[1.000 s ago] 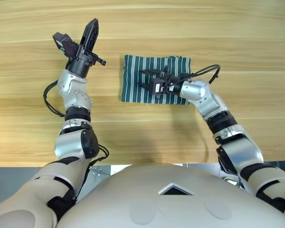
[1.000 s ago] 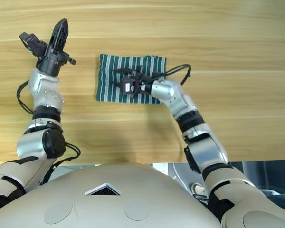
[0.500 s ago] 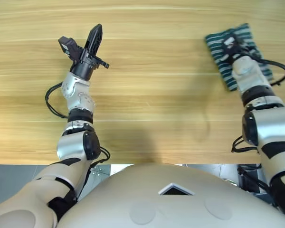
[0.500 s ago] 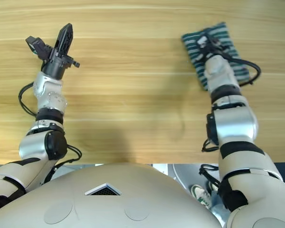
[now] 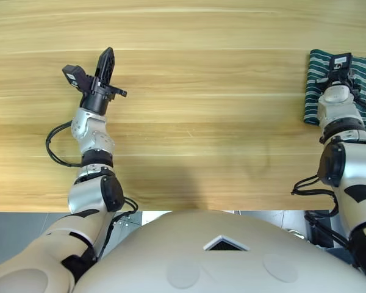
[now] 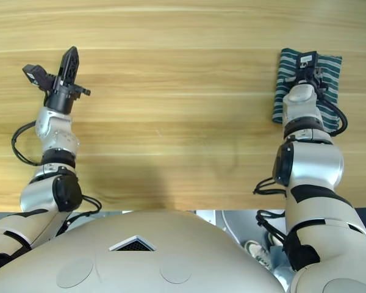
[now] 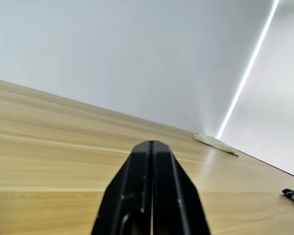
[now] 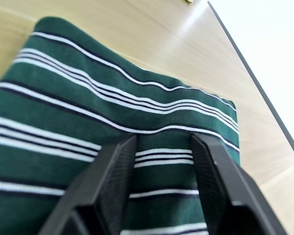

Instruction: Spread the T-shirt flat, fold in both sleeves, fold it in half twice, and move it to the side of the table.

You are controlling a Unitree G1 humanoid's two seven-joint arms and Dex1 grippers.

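T-shirt (image 8: 88,112): soft cloth, dark green with thin white stripes, folded to compact rectangle, lying flat at right side of table (image 5: 201,91). Tabletop of pale wood-grain planks, smooth, with straight far edge. Behind it, plain pale wall (image 7: 112,49) and bright slanted light strip (image 7: 247,73). On shirt's top face, right gripper (image 8: 161,142): black textured fingers spread apart, cloth visible between them, nothing pinched. Over table's left part, left gripper (image 7: 151,147): fingers pressed together, empty, well apart from shirt.

A pale wooden worktop (image 5: 201,91) is stretching wide; a plain white wall (image 7: 112,49) is standing far behind, a bright strip of light (image 7: 245,73) running up it.
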